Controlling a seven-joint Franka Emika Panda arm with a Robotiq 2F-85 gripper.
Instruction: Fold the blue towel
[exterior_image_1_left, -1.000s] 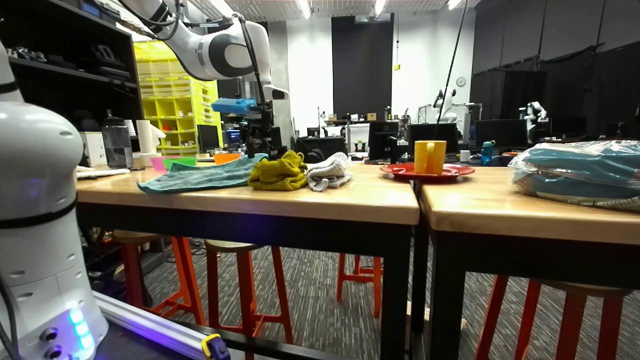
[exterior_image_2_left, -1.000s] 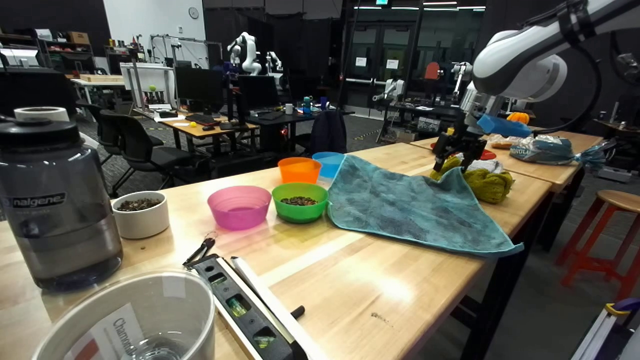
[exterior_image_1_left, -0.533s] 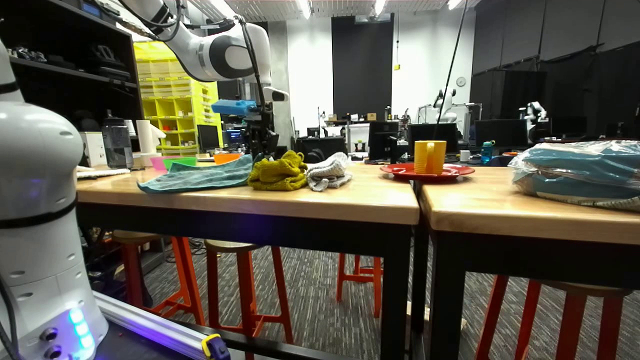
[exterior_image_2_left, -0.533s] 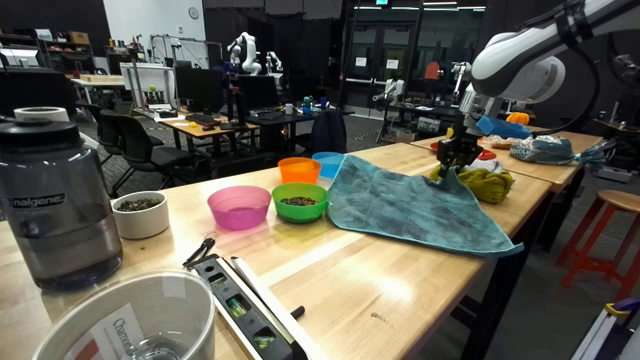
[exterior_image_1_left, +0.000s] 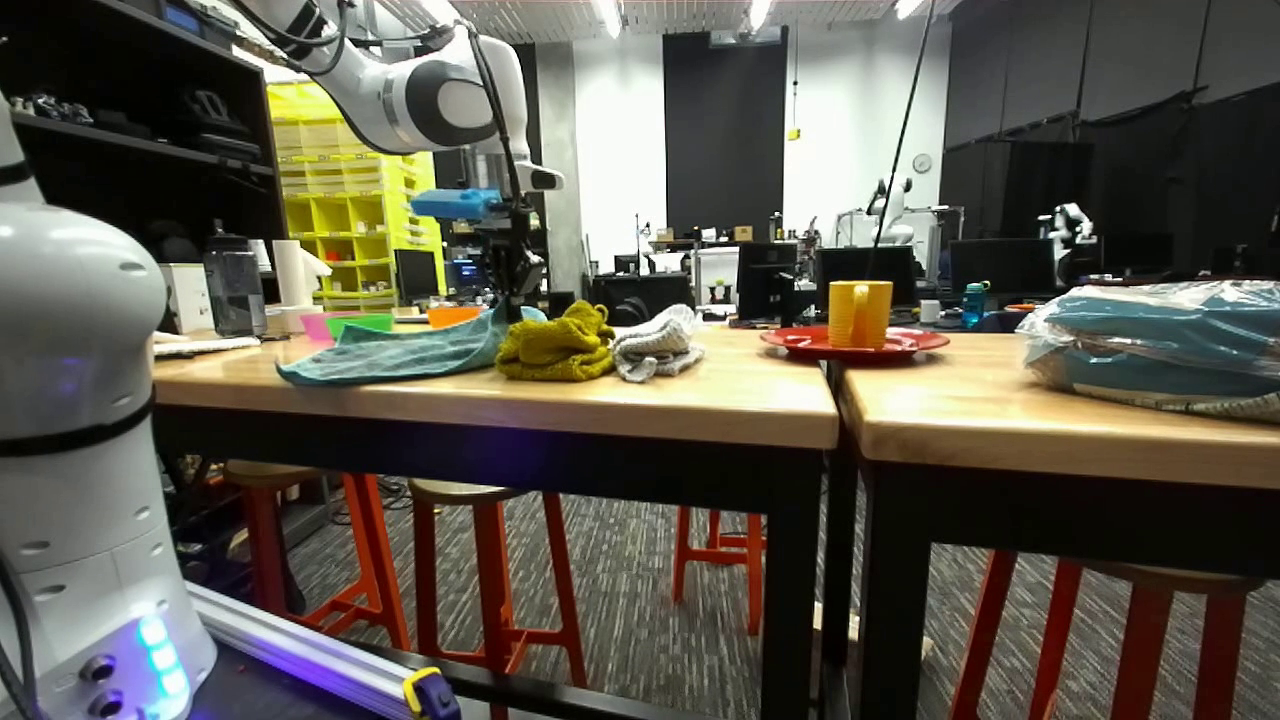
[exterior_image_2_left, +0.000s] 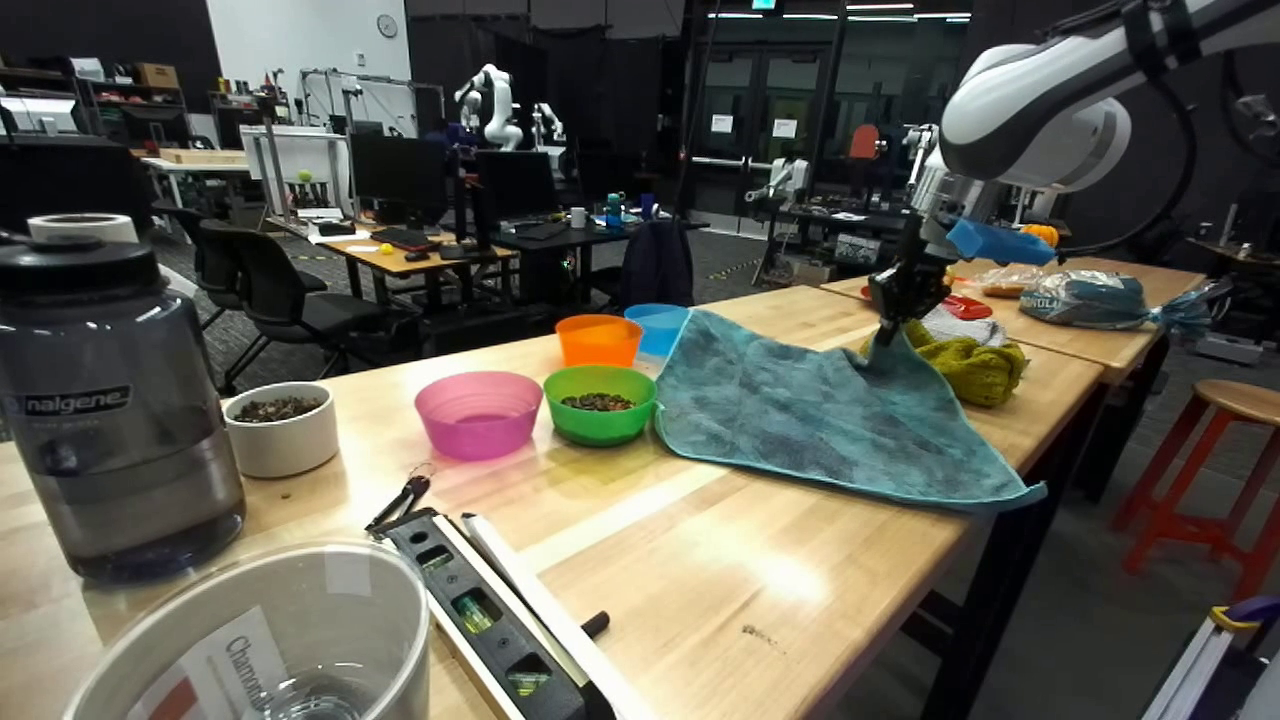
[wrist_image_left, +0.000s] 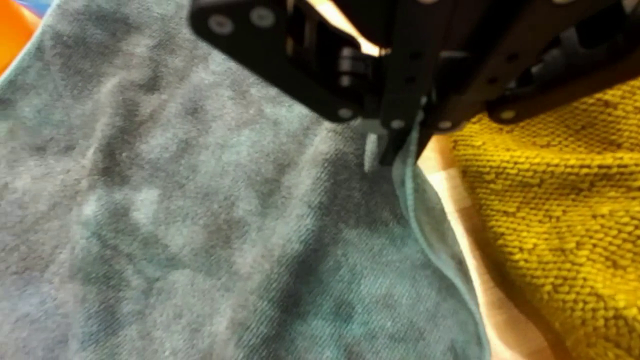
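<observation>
Over the wooden table (exterior_image_2_left: 620, 560), the white arm (exterior_image_2_left: 1050, 110) had just risen slightly, as both exterior views showed. The blue towel (exterior_image_2_left: 820, 420) lay spread across the tabletop, its edge facing the yellow-green rag (exterior_image_2_left: 975, 372) raised in a small peak. At that peak was the gripper (wrist_image_left: 412, 142): its fingers (wrist_image_left: 392, 147), wide a second earlier, had come together on the towel's rim and held it pinched. To judge by this, the grasp had taken and the lift was only starting; no fold had been laid, so most of the task likely remained. The tips were visible in the wrist view, with only a thin edge of cloth caught.

As for room, the largest free stretch was bare wood between the towel and the spirit level (exterior_image_2_left: 477, 612) in an exterior view. One towel corner reached the table's long edge, so a tug that way might drag cloth over the side. The rag sat close to the pinched edge, with only a thin strip of wood between, leaving little space there. Across the towel, the green bowl (exterior_image_2_left: 600, 425) and the orange bowl (exterior_image_2_left: 598, 343) stood near the opposite edge, a probable limit for a fold carried too far.
</observation>
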